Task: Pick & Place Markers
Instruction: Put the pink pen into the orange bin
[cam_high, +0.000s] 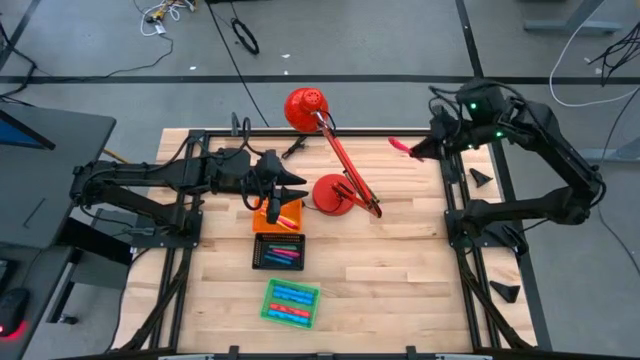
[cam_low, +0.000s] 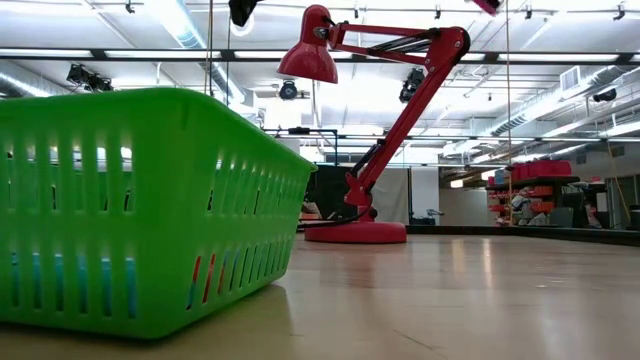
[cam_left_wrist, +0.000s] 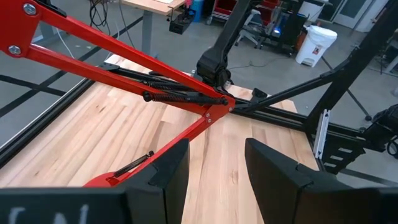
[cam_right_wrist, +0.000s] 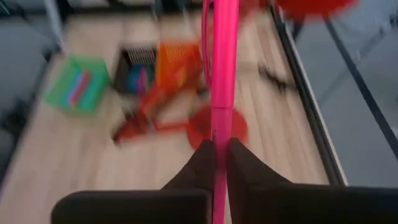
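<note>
Pink marker (cam_right_wrist: 223, 74) pinched in right tool (cam_right_wrist: 217, 155)

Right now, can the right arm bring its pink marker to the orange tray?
Probably not directly: the red lamp stands between the right gripper, holding the pink marker, and the orange tray.

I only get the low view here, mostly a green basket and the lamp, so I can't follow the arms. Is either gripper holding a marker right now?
Observer: Yes. The right gripper is shut on a pink marker, raised near the table's far right corner.
Operator: And the left one?
Observer: The left gripper is open and empty, hovering over the orange tray beside the lamp's base.
Operator: What's in my green basket?
Observer: From above, the green basket holds blue and pink markers lying flat.
</note>
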